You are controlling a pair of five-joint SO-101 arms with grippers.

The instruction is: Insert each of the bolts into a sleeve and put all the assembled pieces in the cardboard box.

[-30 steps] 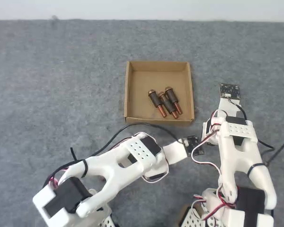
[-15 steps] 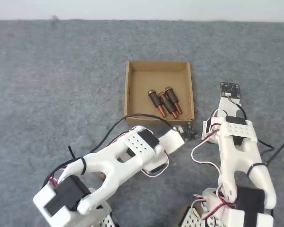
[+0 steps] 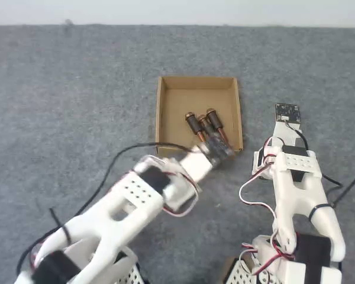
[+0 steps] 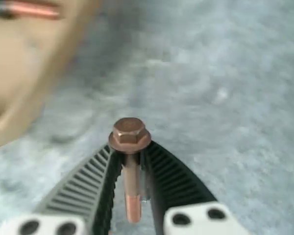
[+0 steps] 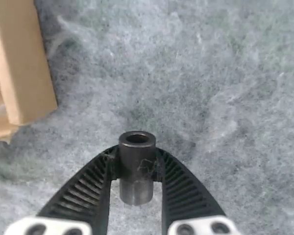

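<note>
My left gripper [image 4: 130,149] is shut on a copper hex-head bolt [image 4: 130,136], gripped by its shank with the head past the fingertips. In the high view the left arm [image 3: 148,189] ends at the front wall of the cardboard box [image 3: 189,94]. Three assembled pieces [image 3: 205,128] lie inside the box. My right gripper [image 5: 137,159] is shut on a black sleeve [image 5: 136,169], held upright with its bore facing the camera. The right arm [image 3: 296,177] stands to the right of the box, above the grey carpet.
Grey carpet [image 3: 77,100] covers the whole table. The box's wall [image 4: 19,78] is close beside the left gripper, and a corner of the box [image 5: 19,73] is near the right gripper. Cables trail from both arms near the front edge.
The left arm has stretched forward with the bolt, from beside the right arm up to the box's front wall. The right arm has not moved.
</note>
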